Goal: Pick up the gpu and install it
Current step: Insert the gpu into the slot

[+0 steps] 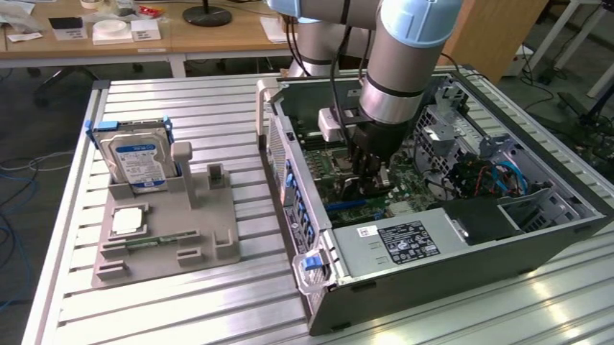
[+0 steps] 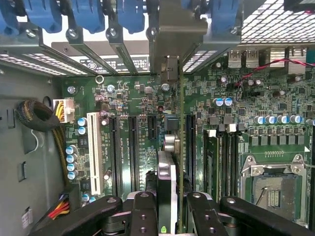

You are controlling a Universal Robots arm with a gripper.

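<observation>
Wrist view, gpu (image 2: 180,147) edge-on, bracket toward case rear

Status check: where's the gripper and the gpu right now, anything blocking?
Gripper inside the open PC case, shut on gpu. Card edge-on, over the motherboard slots. Nothing seen blocking.

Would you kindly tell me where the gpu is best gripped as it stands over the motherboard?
By its upper long edge, from above, pads on the two flat faces: the gpu is thin and upright, and its lower connector edge must stay free. The end effector grips it so.
</observation>
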